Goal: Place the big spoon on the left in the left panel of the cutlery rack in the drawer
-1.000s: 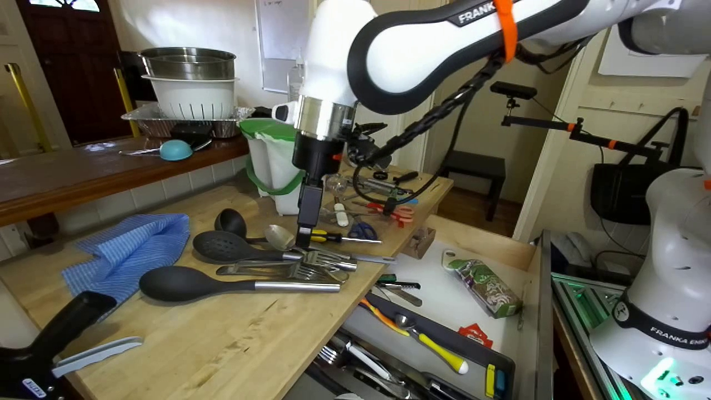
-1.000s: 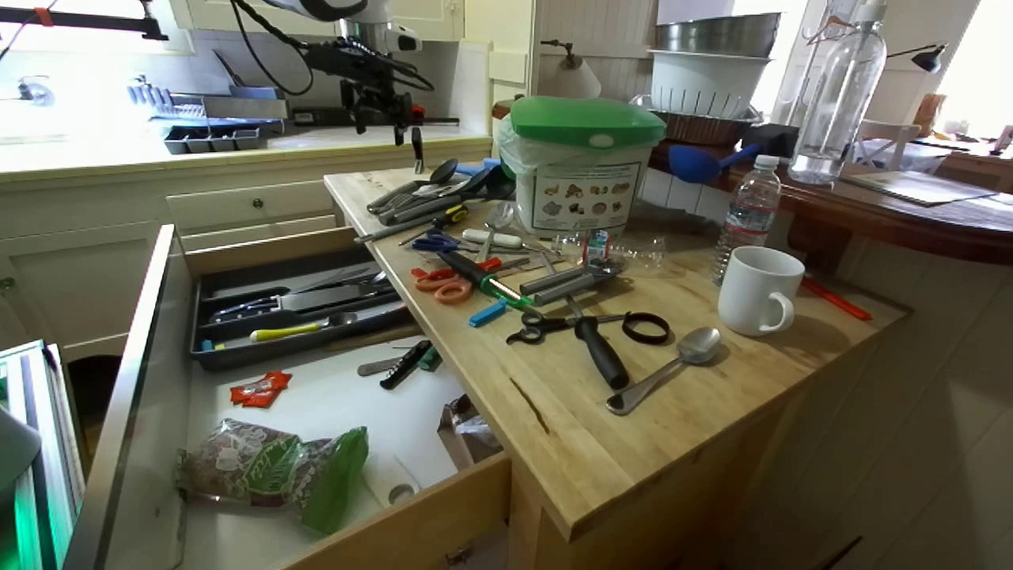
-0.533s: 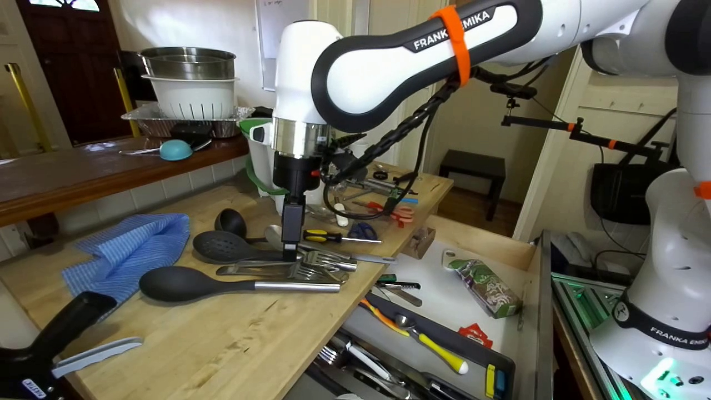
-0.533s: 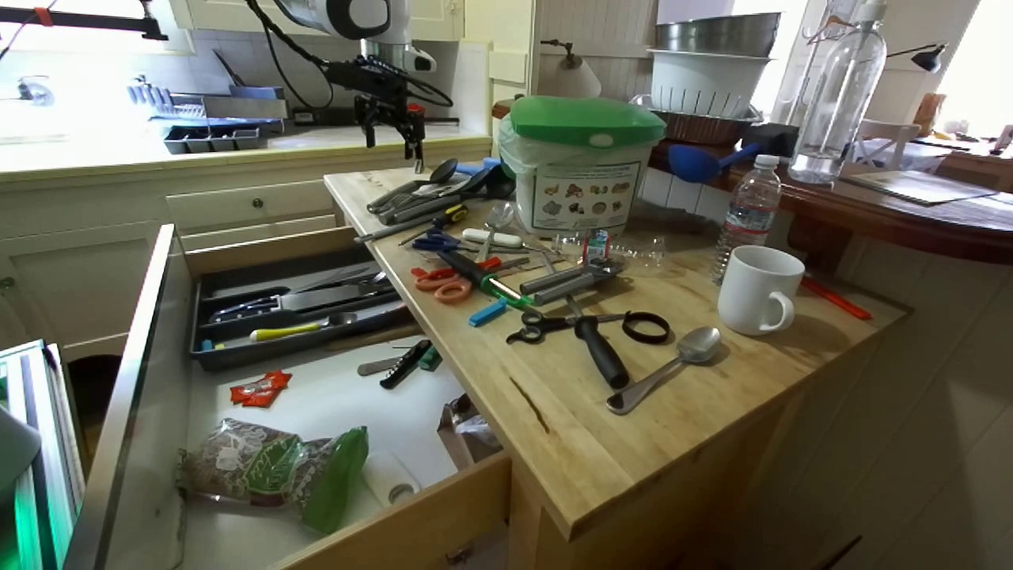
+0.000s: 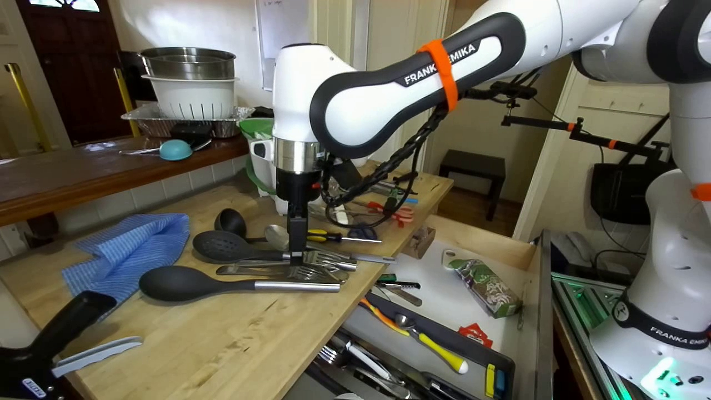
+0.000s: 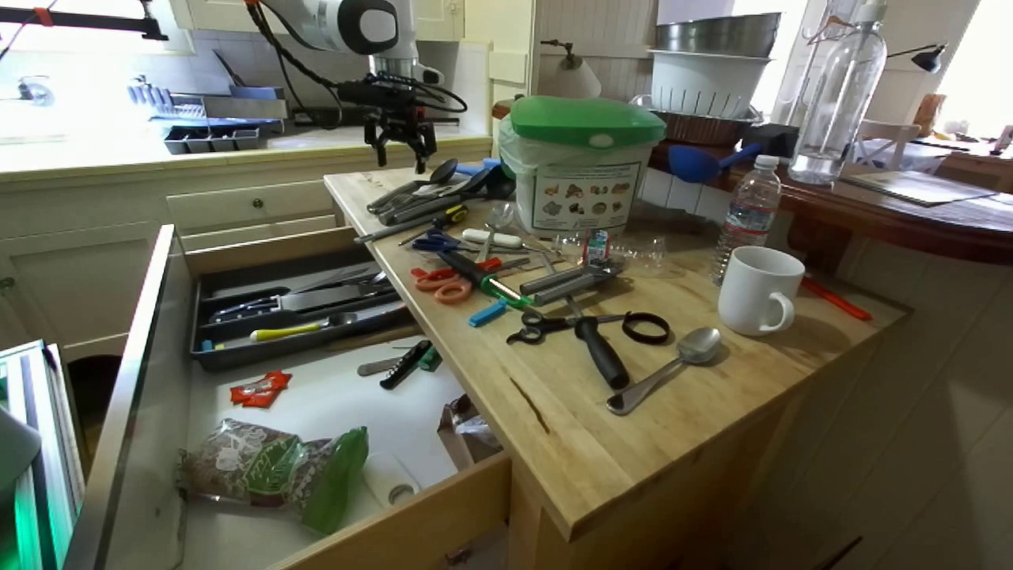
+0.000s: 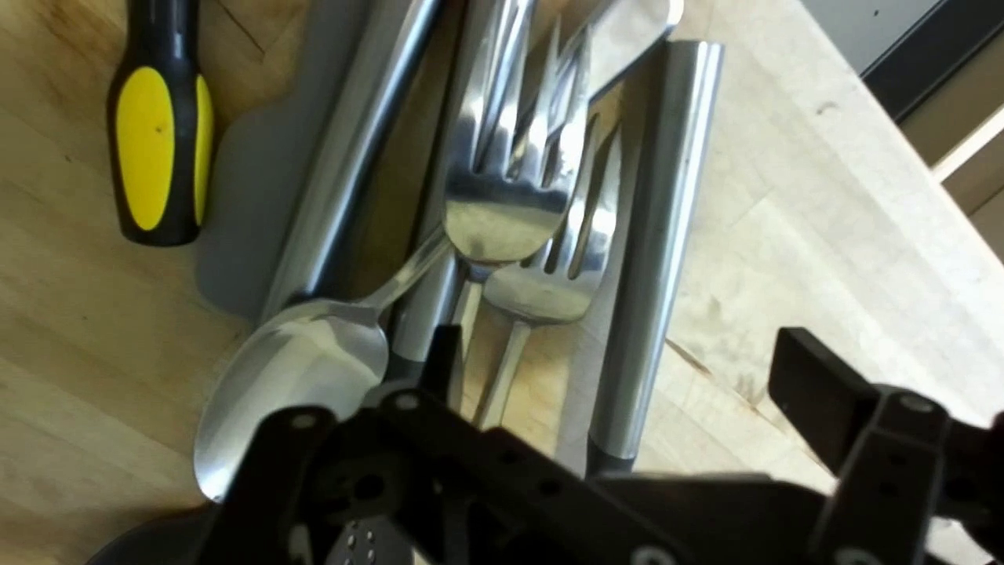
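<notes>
- Big spoon (image 5: 236,286) lies flat on the light wood worktop (image 5: 239,344), its dark bowl to the left and its steel handle pointing right, the handle's end near the worktop's edge.
- Drawer (image 5: 494,247): pulled out on the right, lower than the worktop.
- Robot arm (image 5: 366,114): reaches in from the right and bends down over the worktop.
- Cutlery rack (image 6: 229,360): inside the drawer, with knives and a yellow-handled tool (image 5: 444,353) in it.
- Green-lidded bin (image 6: 582,178): far side of the worktop.
- Blue cloth (image 5: 136,244): crumpled, far left of the spoon.
- Gripper (image 7: 623,345): pointing down, fingers spread wide; the wrist view shows the spoon's handle between them. Whether they touch anything, I cannot tell.
- Slotted spoon (image 5: 239,250): just beyond the big one.
- Screwdriver (image 7: 157,149): yellow and black, farther off.
- Forks (image 7: 510,212): heaped beside the handle.
</notes>
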`<state>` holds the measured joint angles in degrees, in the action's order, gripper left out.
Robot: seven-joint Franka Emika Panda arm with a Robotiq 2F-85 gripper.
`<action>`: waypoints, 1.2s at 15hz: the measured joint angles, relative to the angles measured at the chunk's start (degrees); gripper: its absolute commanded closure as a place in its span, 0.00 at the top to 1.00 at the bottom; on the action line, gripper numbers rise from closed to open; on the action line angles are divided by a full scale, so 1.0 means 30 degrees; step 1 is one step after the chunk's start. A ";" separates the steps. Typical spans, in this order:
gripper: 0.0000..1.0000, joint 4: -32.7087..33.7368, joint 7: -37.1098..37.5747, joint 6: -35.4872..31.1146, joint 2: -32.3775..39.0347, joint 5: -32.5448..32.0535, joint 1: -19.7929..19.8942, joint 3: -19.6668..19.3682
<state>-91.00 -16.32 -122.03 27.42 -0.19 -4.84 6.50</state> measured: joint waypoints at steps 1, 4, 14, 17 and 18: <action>1.00 0.0270 0.0078 -0.0022 0.0357 -0.0039 -0.0012 -0.0001; 1.00 0.1463 0.0621 -0.0028 0.1653 -0.0269 -0.0292 0.0002; 0.46 0.4867 0.3128 -0.0043 0.4578 -0.0620 -0.1263 -0.0164; 0.22 0.5403 0.3385 -0.0043 0.4976 -0.0619 -0.1245 -0.0264; 0.16 0.5529 0.3471 -0.0042 0.5051 -0.0619 -0.1245 -0.0289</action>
<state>-74.41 -5.90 -122.16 42.57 -2.05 -8.57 5.63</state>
